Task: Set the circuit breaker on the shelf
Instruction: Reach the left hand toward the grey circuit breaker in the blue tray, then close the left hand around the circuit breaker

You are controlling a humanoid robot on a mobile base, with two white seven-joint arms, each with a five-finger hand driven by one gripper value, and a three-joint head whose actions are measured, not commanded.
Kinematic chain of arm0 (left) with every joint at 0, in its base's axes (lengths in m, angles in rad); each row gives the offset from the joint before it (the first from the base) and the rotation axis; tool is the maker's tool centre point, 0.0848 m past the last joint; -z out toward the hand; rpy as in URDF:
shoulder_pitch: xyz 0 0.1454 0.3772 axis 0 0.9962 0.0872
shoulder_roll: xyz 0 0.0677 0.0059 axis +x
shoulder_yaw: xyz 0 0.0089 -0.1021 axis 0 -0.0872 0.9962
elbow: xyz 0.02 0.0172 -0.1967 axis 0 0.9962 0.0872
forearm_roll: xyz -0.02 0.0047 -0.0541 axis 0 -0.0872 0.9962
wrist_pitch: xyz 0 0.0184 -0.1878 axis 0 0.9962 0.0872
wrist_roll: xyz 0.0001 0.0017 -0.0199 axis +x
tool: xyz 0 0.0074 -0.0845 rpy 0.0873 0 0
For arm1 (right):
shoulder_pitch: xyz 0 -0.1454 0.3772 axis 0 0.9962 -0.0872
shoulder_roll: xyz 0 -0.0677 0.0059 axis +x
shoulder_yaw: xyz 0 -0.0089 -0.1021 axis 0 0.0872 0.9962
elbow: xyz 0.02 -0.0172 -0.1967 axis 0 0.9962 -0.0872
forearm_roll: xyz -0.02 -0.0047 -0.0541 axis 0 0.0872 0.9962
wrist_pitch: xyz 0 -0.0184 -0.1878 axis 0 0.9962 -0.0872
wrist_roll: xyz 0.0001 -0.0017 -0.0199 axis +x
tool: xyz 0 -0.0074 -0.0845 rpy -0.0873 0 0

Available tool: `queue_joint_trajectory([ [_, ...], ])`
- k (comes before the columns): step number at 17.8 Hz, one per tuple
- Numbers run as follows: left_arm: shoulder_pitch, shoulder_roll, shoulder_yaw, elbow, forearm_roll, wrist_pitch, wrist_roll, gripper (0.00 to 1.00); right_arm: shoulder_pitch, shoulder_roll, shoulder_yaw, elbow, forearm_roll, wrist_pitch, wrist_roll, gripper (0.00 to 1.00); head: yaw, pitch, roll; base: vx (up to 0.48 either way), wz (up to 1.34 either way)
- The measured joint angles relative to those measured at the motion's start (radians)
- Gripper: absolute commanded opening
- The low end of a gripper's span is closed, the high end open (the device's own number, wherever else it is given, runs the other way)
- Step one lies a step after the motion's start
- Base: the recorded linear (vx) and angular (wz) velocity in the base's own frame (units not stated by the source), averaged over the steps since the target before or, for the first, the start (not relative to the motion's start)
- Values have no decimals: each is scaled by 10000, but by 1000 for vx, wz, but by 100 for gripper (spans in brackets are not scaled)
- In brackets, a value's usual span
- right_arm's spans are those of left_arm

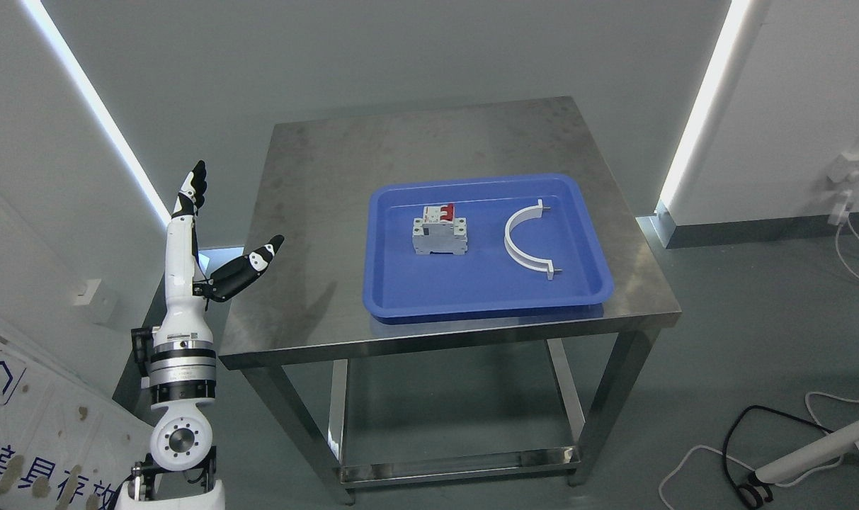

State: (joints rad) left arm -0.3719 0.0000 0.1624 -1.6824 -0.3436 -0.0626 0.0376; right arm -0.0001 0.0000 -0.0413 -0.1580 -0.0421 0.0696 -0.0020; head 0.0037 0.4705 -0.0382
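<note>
Circuit breaker (440, 231) in blue tray (401, 297), left hand (202, 244) raised off to the side.

Boxy grey breaker, red toggle on top, stands upright in the glossy plastic tray beside a white curved half-ring clamp (527, 241) (apart, not touching). Tray sits on a brushed, smudged steel worktop (316, 212). Left hand is beside the worktop's left edge, fingers spread and empty, thumb angled toward it.

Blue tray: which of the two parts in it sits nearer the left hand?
The circuit breaker, grey with red switches, on the tray's left side. The white curved bracket lies farther right, away from the left hand.
</note>
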Motion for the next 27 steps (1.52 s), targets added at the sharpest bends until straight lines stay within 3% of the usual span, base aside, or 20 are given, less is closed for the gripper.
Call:
queue_joint_trajectory([
  [4, -28, 0, -124, 7, 219, 0, -66, 100, 0, 0, 0, 0, 0, 0, -17, 100, 0, 0, 0, 86, 97],
  [6, -271, 0, -289, 53, 400, -44, -786, 100, 1, 0, 0, 0, 0, 0, -19, 100, 0, 0, 0, 49, 63],
  [13, -2328, 1, -1006, 990, -133, 124, -6557, 100, 2, 0, 0, 0, 0, 0, -40, 100, 0, -3, 0, 10, 2],
  [15, -3092, 0, -1354, 1510, -703, 330, -7465, 99, 2, 0, -1, 0, 0, 0, -55, 100, 0, -5, 0, 0, 0],
  [21, -5280, 1, -2695, 3697, -1731, 1210, -8201, 96, 2, 0, -1, 0, 0, -1, -32, 100, 0, -4, 0, 0, 0],
  [27, -6267, 1, -3736, 5591, -2775, 1337, -8613, 88, 2, 0, -1, 0, 0, -1, -16, 100, 0, -6, 0, 0, 0],
])
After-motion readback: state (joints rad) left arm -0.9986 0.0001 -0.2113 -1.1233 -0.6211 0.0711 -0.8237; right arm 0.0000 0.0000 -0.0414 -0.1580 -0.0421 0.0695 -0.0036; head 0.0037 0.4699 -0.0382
